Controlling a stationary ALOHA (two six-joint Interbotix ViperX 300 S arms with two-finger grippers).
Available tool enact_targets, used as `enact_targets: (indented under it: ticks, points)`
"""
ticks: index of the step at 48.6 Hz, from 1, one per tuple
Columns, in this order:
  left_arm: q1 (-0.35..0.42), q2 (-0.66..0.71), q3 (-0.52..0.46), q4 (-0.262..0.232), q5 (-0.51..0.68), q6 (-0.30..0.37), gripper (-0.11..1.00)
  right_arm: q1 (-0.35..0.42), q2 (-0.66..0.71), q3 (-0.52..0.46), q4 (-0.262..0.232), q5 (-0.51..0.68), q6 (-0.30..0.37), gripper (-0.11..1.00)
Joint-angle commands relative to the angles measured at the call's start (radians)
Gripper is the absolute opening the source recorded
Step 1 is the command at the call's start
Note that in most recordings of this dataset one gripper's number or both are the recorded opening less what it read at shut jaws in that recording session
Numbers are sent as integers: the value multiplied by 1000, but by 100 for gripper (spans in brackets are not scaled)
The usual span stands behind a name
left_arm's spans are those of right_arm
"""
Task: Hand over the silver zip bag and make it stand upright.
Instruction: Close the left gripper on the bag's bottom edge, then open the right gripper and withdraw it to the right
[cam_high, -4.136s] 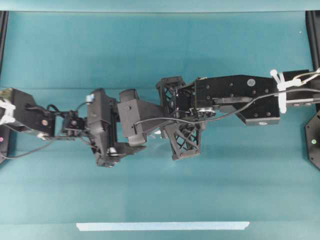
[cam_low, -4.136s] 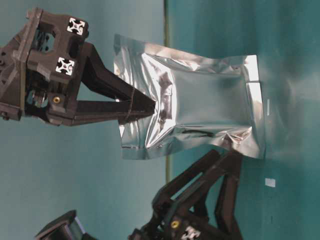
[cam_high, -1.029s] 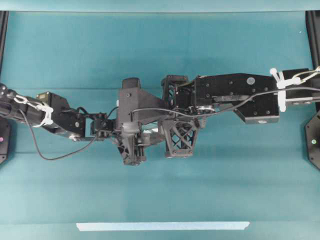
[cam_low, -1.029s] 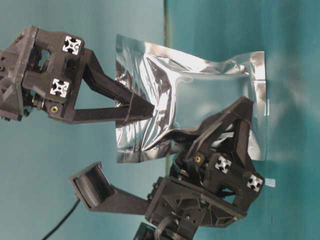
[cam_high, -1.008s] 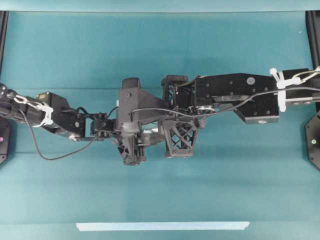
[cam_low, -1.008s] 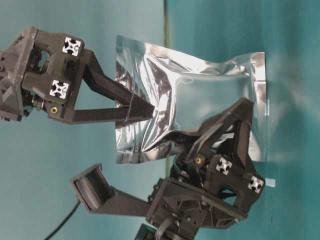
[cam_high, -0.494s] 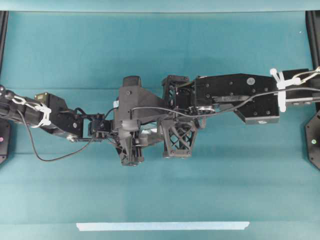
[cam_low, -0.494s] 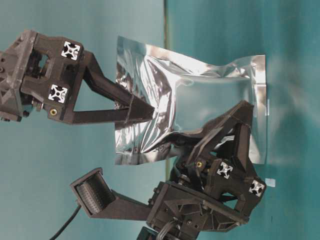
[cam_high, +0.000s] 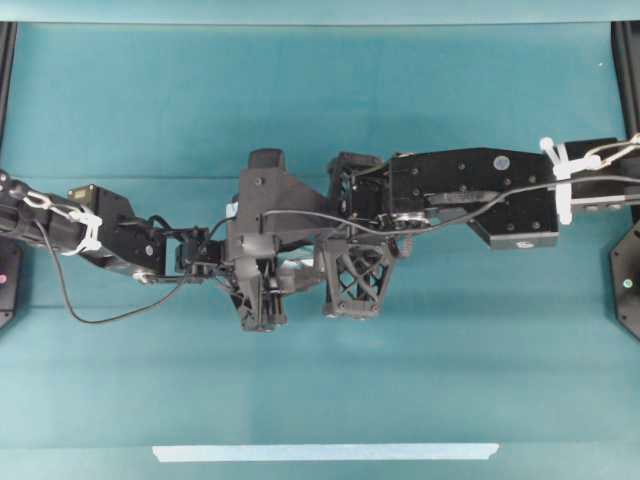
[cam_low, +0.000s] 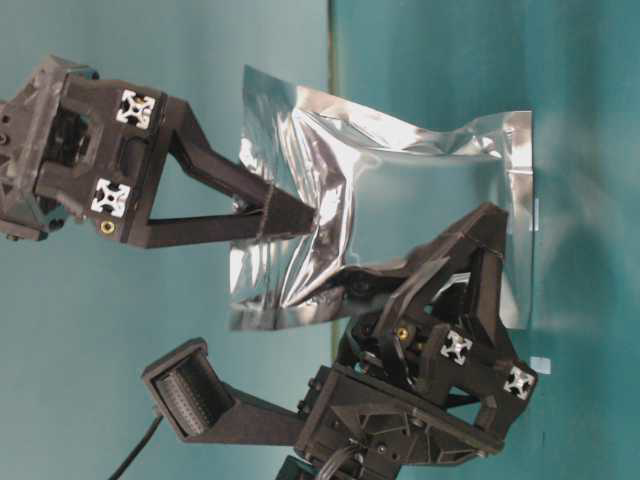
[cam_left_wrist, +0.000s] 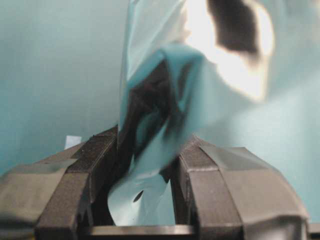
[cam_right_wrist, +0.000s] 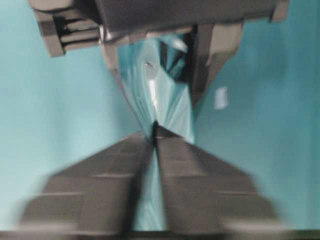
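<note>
**Both claws on the pouch, mid-handover**

Right gripper (cam_low: 300, 215) is clamped on the silver zip bag (cam_low: 400, 200): in the right wrist view its fingers (cam_right_wrist: 125, 175) meet in a thin line with the foil pinched between them. In the table-level view, which appears turned on its side, that claw grips the crumpled end of the pouch. The left gripper (cam_left_wrist: 145, 165) straddles the bag's long edge near the other end. In the left wrist view we see the foil between its fingers (cam_left_wrist: 95, 165), which stand narrow and pressing close on both sides, yet a sliver of gap shows low down, so we cannot tell whether it has fully bitten.

From above the bag is almost wholly hidden under the two wrists, which meet over the middle of the teal table (cam_high: 320, 100); only a glint of foil shows between them. The pouch hangs in the air between the claws, its flat sealed end turned toward the table side of the table-level view.

We judge the handover to be at its crossing point, with the standing-up part not yet begun. Next, we think the left claw must be confirmed firm on the foil before the right one lets go; slippery, crinkly film could slide out otherwise. Then the bag needs lowering with its base flat on the table.
</note>
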Motion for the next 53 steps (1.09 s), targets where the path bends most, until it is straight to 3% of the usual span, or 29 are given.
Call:
enact_targets:
  ticks: [1, 6, 10, 31, 42, 53]
  points:
    - [3, -12, -3, 0, 5, 2, 31, 8, -29, 8, 12, 2, 35, 48]
    - [8, -14, -2, 0, 11, 2, 31, 11, -55, 35, 2, -26, 44, 78]
    - [11, -14, -2, 0, 11, 3, 28, 12, -84, 55, -9, -60, 52, 90]
    - [9, -14, -2, 0, 14, 25, 28, 5, -272, 198, -41, -137, 150, 90]
    - [6, -14, -9, 0, 32, 38, 28, 2, -368, 296, -41, -247, 202, 90]
    - [6, -15, -8, 0, 32, 40, 28, 3, -483, 411, -41, -348, 212, 90]
